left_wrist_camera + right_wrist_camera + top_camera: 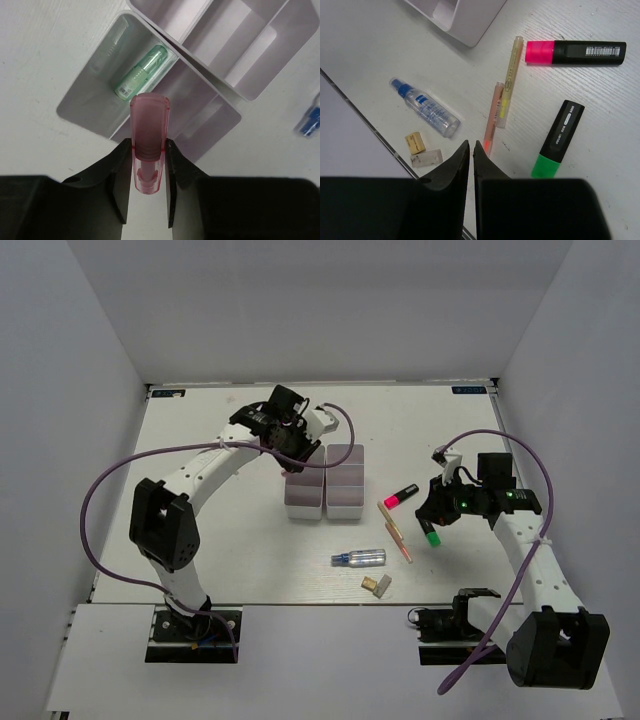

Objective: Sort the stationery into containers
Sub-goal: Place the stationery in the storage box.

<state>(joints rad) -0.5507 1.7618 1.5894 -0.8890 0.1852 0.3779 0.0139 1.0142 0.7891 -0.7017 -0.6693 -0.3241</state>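
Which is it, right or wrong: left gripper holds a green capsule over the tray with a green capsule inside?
Wrong colour: the left wrist view shows the left gripper holding a pink capsule over the tray with the green capsule inside.

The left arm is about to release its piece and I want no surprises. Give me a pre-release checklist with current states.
1. Left gripper grips pink capsule between both fingers: ok.
2. Target tray compartment has room beside green capsule: ok.
3. Pink capsule centred over that compartment: cannot tell; its tip lines up with the near wall.
4. Right gripper empty, jaws nearly together, apart from tray: ok.
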